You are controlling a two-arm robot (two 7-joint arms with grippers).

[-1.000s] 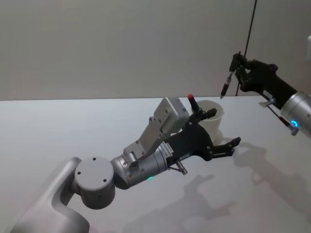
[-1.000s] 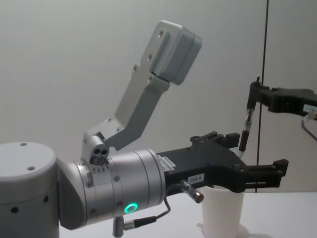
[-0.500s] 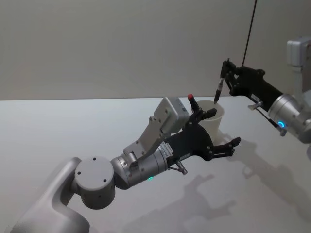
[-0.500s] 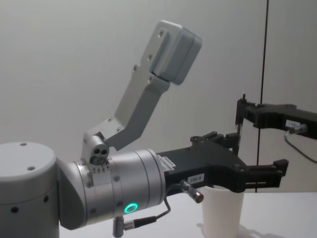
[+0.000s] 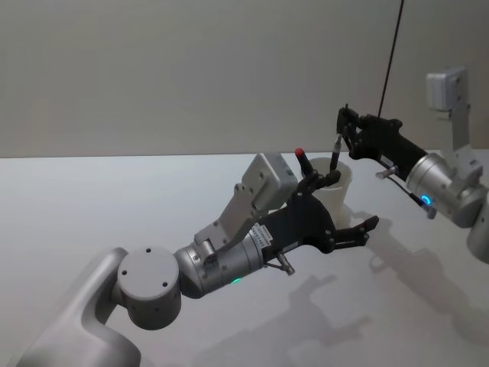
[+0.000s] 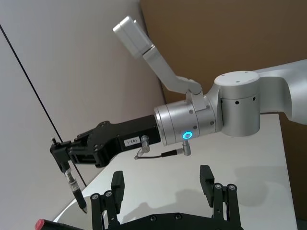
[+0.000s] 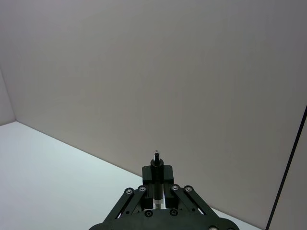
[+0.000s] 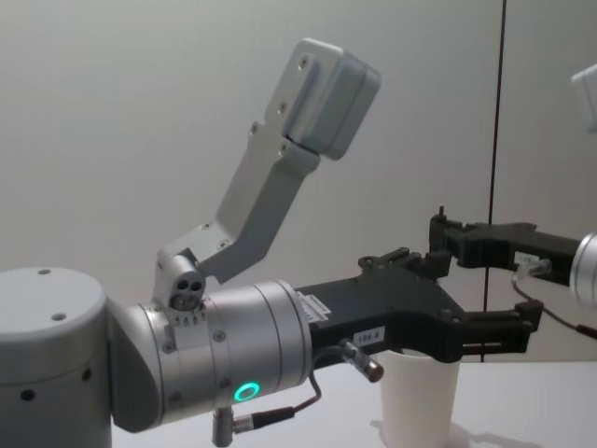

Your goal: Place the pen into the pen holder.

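While the right claw (image 5: 341, 122) is pinching the pen (image 5: 335, 153) by its upper end, the pen is hanging nearly upright with its tip just over the rim of the pen holder (image 5: 343, 187), a white paper cup standing on the counter (image 5: 92, 199). The pen looks light, stiff and smooth, so a grip high on the barrel is probably leaving it free to swing or slip. The cup seems thin and easy to tip. The left claw (image 5: 345, 206) is hovering spread around the cup's near side, apparently empty; a red-capped marker (image 5: 303, 162) is showing just beside it.
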